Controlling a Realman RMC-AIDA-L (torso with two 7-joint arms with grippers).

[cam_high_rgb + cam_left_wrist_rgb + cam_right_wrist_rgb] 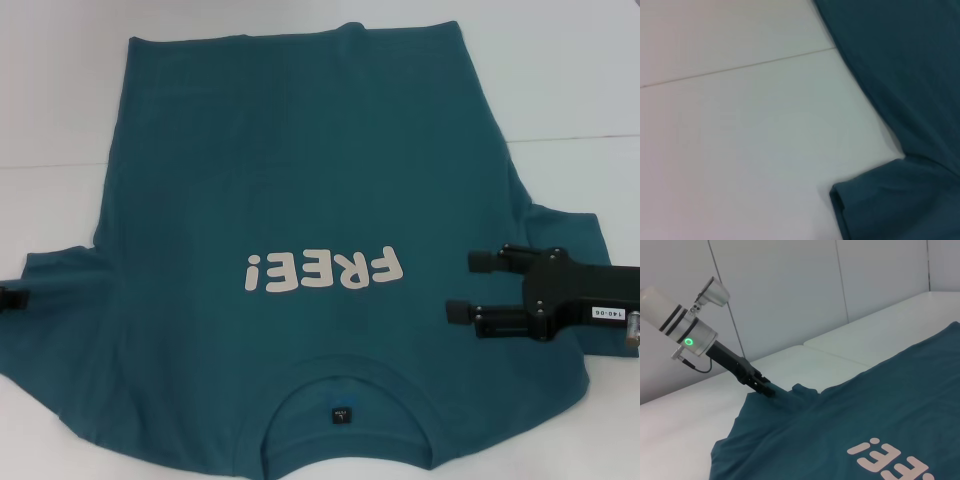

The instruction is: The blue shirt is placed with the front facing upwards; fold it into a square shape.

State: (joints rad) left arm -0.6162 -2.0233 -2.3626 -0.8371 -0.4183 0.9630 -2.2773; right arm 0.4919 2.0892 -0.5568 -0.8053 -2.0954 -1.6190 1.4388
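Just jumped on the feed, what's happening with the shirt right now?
The blue shirt lies spread flat on the white table, "FREE!" lettering up and collar nearest the robot; no fold has been made yet. The left gripper is at the tip of the shirt's sleeve on the robot's left, apparently pinching it. The right gripper is over the opposite sleeve area with its fingers open.

My right claw [462, 286] is matte black, two slim parallel fingers on a blocky body with a small white label. My left claw [762, 385] is black too, on a silver-white wrist with dark bands, a green ring light and a thin cable.
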